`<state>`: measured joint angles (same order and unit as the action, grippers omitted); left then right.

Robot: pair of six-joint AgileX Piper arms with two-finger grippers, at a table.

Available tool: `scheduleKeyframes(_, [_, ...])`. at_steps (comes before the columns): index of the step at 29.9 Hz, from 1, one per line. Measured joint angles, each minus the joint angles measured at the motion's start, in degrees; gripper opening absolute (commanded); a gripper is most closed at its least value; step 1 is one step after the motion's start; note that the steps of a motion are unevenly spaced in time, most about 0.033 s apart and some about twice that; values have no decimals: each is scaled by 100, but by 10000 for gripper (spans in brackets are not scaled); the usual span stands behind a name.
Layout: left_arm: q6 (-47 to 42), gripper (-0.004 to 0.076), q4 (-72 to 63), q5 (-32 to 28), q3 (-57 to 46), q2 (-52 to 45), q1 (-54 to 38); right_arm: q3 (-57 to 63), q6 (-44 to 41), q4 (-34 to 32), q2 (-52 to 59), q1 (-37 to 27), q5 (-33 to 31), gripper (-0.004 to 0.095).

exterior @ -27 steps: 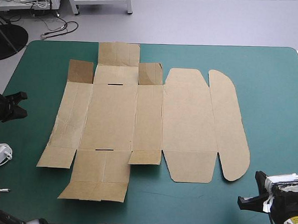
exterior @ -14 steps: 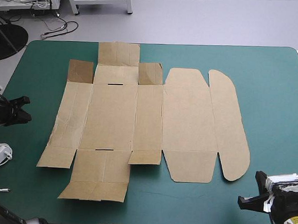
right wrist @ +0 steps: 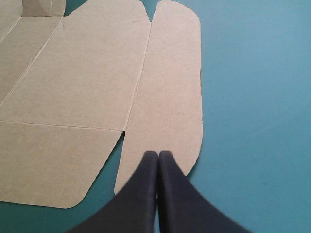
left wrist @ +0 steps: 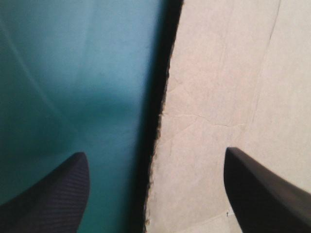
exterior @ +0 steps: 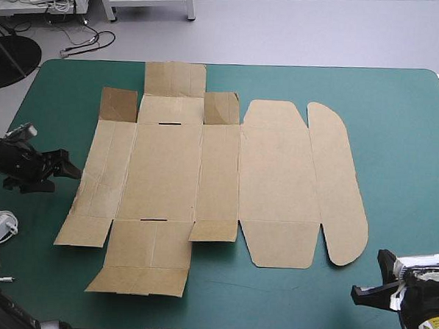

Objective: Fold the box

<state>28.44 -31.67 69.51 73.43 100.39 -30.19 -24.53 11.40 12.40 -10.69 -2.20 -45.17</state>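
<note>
The box (exterior: 168,169) is a flat brown sheet. It lies open in the middle of the teal-green tabletop (exterior: 397,144), and no wall is up yet.

My left end effector (exterior: 63,172) is at 9 o'clock from the box, right at its side edge. Its two black fingers are wide apart. One is over the cover and one is over the board, with the edge running between them. My right end effector (right wrist: 158,154) is at 4 o'clock from the box, near the tabletop's corner. Its fingers are pressed together in a point, with nothing in them, and they aim at the rounded flap (right wrist: 170,73).

I think the board is light and thin. It is stiff, but it should bend easily along its fold lines. It lies flat, so it is hard to get under, and it may slide if I push it. The 9 o'clock edge has a dark shadow under it, so it may sit up a little. That edge looks like the best place to pinch.

Just before, my left end effector was back near the tabletop's 9 o'clock edge. Now it has come in to the board. My right one has not moved, and the box has not moved either.
</note>
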Motion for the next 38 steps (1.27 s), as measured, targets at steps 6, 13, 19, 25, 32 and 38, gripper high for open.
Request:
scheduleKeyframes(6, [315, 532, -21, -26, 0, 311, 149, 0, -127, -6, 0, 0, 0, -19])
scheduleKeyframes(13, [423, 531, -187, -21, 5, 521, 154, 0, -194, -6, 0, 0, 0, -19])
scheduleKeyframes(19, [477, 509, -400, 7, -31, 618, 180, 0, -212, -6, 0, 0, 0, -19])
scheduleKeyframes(25, [652, 504, -838, 25, -327, 699, 457, 0, -223, -6, 0, 0, 0, -19])
scheduleKeyframes(32, [877, 484, -1496, 193, -598, 824, 643, 0, -223, -6, 0, 0, 0, -19])
scheduleKeyframes(38, [893, 146, -1841, 219, -702, 952, 677, 0, -223, -6, 0, 0, 0, -19])
